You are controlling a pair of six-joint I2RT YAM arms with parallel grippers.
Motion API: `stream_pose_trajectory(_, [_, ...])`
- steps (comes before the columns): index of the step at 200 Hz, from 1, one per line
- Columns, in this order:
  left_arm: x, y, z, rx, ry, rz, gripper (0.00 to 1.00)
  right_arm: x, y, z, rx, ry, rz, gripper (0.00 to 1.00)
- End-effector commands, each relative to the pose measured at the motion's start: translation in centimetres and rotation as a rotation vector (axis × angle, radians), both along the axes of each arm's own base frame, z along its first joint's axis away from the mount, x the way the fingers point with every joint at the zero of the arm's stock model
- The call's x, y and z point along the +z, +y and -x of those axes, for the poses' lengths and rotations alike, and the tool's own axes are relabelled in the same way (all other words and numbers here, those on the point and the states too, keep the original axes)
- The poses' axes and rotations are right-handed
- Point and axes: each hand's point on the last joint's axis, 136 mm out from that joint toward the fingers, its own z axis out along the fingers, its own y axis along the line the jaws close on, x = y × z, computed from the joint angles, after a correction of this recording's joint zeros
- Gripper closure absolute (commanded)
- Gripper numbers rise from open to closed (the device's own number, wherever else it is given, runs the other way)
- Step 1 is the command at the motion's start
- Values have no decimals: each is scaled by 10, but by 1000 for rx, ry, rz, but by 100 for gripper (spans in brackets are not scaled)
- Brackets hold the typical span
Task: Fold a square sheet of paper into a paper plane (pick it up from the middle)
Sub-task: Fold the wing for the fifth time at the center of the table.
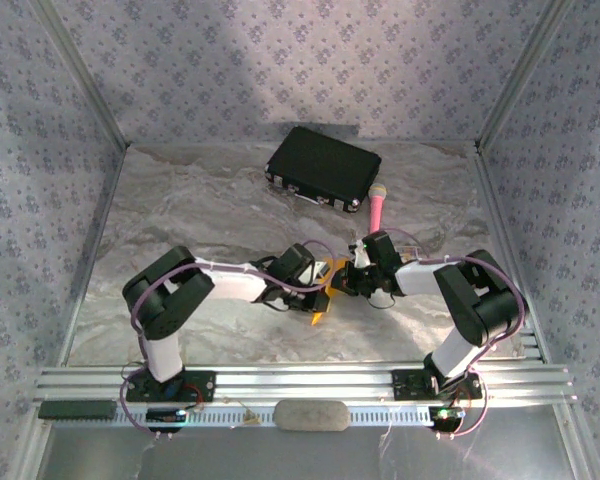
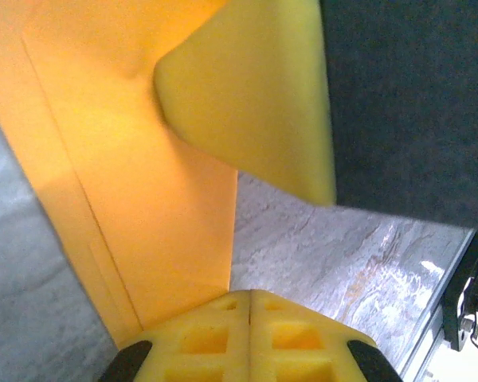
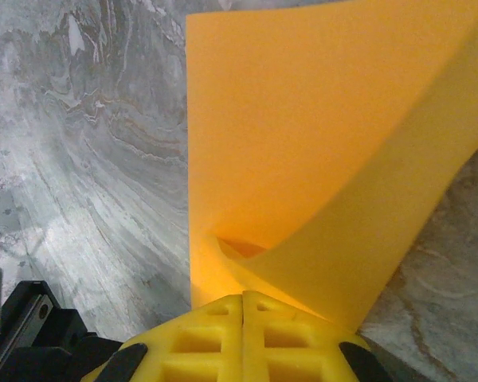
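Both claws are clamped shut on the paper (image 3: pixel 303 119). The left claw (image 2: pixel 249 306) pinches one edge and the right claw (image 3: pixel 243 306) pinches another. The arms meet over the middle of the bench (image 1: pixel 180 220). The creased orange sheet stands curled between them.

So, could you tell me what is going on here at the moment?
Both arms are working on the square sheet of paper mid-table. The left gripper and the right gripper are each shut on it, and it is creased and curling, not yet a plane. The black case and pink microphone lie farther back.
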Motion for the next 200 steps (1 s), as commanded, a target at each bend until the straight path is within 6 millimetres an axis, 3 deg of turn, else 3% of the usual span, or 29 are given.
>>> stream_pose_trajectory(1, [-30, 42, 44, -49, 125, -181, 100, -37, -27, 15, -52, 91, 153, 95])
stream_pose_trajectory(94, [-29, 70, 73, -68, 128, -231, 100, -36, -26, 16, -47, 93, 154, 95])
stream_pose_trajectory(132, [-25, 77, 73, -47, 99, -253, 100, -35, -25, 15, -47, 89, 153, 95])
stream_pose_trajectory(150, [-15, 74, 69, -38, 72, -229, 100, -34, -24, 15, -45, 86, 150, 95])
stream_pose_trajectory(175, [16, 60, 57, -21, -2, -142, 100, -32, -22, 15, -45, 84, 145, 95])
stream_pose_trajectory(200, [42, 44, 32, 41, -65, -40, 100, -31, -20, 14, -47, 80, 137, 95])
